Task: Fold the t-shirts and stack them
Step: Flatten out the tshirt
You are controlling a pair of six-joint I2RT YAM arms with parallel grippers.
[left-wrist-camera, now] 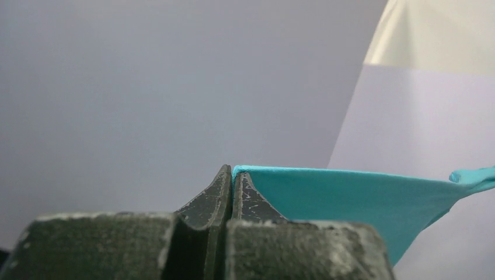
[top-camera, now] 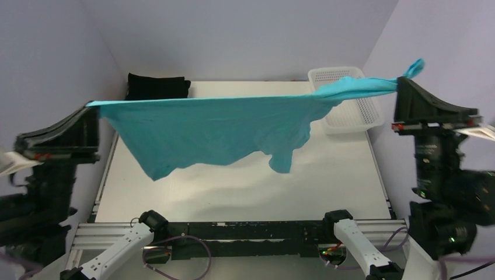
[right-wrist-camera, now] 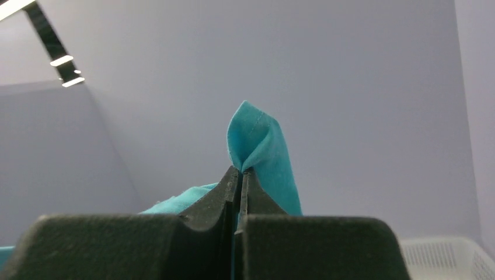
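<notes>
A teal t-shirt (top-camera: 216, 131) hangs stretched in the air above the white table (top-camera: 245, 186), pulled taut between both arms. My left gripper (top-camera: 93, 106) is shut on its left corner; in the left wrist view the cloth (left-wrist-camera: 362, 195) runs off to the right from the pinched jaws (left-wrist-camera: 232, 175). At the upper right my right gripper (top-camera: 401, 81) is shut on the other end, a teal tip (right-wrist-camera: 257, 143) poking up past the closed jaws (right-wrist-camera: 240, 173). A folded black t-shirt (top-camera: 157, 86) lies at the table's back left.
A white mesh basket (top-camera: 350, 108) stands at the back right of the table, partly under the stretched shirt. Purple walls close in the back and both sides. The arm bases sit on the rail at the near edge (top-camera: 245, 230).
</notes>
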